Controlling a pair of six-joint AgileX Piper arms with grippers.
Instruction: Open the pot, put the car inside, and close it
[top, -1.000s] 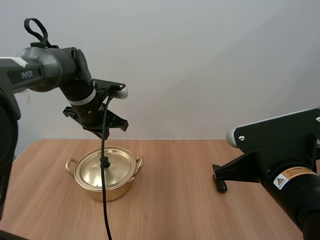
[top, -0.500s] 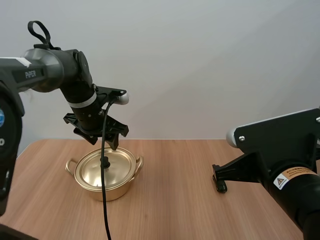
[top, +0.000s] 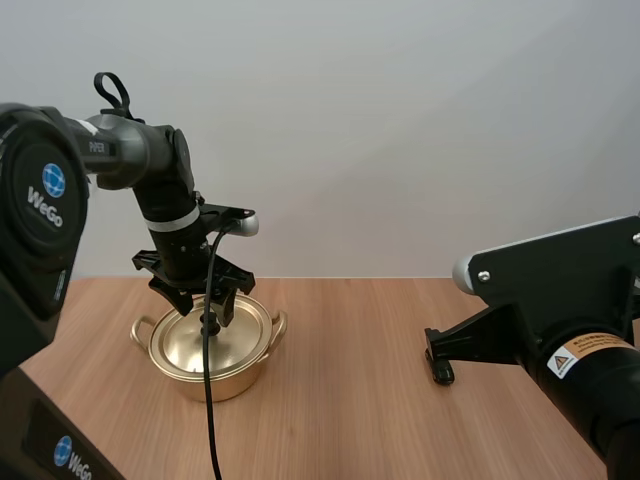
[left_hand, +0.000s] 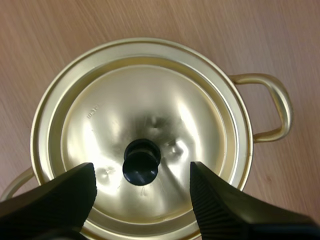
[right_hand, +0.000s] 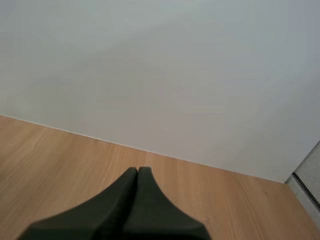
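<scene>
One change: L tool (top: 207, 308) lower, spread wide astride lid knob (left_hand: 141, 161); R tool (right_hand: 137, 172) closed, empty.

Soft, bright, even light falls on the pot (top: 212, 350), which throws only a faint, soft-edged shadow on the table (top: 380, 340) close around its base. The wall behind the pot is a flat pale grey with no hard shadows. From the left wrist, the golden lid (left_hand: 145, 125) carries broad, milky highlights around the knob (left_hand: 141, 161) and a brighter band along its rim, with no harsh glare; the glossy black knob shows a dull sheen. The left gripper (left_hand: 142, 172) over the pot reads as matte black, its ribbed faces catching little light, and the wood beside the pot looks cooler and pinker than from above
</scene>
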